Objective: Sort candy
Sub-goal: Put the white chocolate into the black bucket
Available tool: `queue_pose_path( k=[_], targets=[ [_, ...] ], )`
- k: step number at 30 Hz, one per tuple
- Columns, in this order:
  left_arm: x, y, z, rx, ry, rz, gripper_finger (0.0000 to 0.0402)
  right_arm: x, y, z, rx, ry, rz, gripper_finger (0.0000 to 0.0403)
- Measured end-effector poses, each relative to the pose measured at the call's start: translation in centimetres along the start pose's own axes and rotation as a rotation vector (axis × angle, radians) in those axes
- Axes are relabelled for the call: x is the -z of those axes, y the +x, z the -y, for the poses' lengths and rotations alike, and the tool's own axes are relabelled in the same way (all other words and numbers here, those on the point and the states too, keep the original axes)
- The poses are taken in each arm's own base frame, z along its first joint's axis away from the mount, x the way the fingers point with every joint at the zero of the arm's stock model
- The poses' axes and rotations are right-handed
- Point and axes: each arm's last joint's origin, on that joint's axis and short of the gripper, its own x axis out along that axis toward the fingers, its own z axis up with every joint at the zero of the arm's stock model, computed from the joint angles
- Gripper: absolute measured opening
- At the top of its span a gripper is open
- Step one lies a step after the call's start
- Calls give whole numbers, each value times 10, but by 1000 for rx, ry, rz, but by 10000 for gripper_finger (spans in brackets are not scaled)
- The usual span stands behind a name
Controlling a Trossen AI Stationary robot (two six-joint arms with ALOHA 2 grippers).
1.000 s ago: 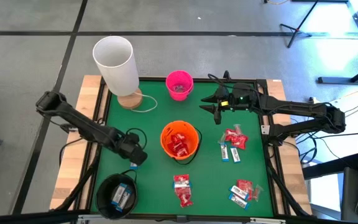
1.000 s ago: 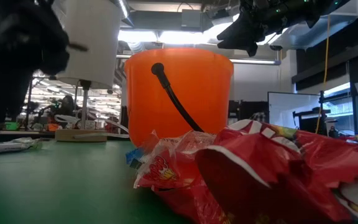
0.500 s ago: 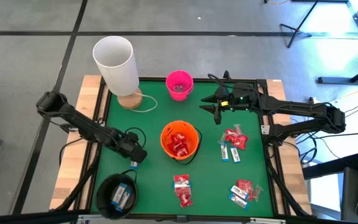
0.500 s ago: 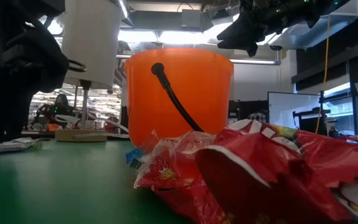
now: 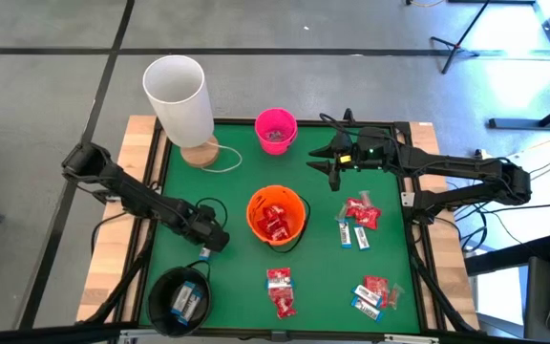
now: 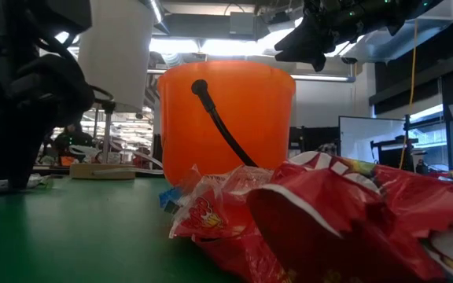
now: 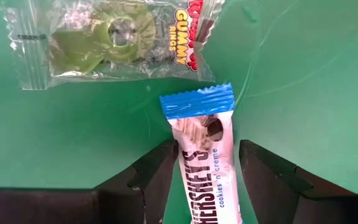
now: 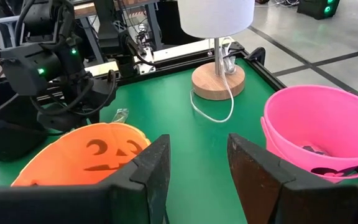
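Between left claw (image 7: 205,186) fingers: white-and-blue bar (image 7: 207,168); right claw (image 5: 335,164) idle.

This is a robot lab or workshop, not a home. The floor (image 5: 55,86) is bare grey concrete with dark lines on it. A green table (image 5: 227,277) on a wooden top stands in the middle, with two dark robot arms fixed to its sides. Black stands (image 5: 466,33) on thin legs stand on the floor near it, and cables (image 5: 466,234) hang by the table's side. Looking level across the table, the room behind is big and open, with bright strip lights (image 6: 329,77) on the ceiling, shelves of gear, and a white board (image 6: 360,137).
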Motion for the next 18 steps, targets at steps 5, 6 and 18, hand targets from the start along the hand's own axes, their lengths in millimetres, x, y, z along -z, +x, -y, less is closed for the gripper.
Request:
queue_pose_path(
  k=[5,6,18],
  targets=[
    [-1,0,0,-3,24,-3,166,0,0,0,0,0,0,156],
    [-1,0,0,-4,27,-3,160,0,0,0,0,0,0,156],
    [-1,-6,9,23,76,35,91,0,0,0,0,1,0,156]
  ],
)
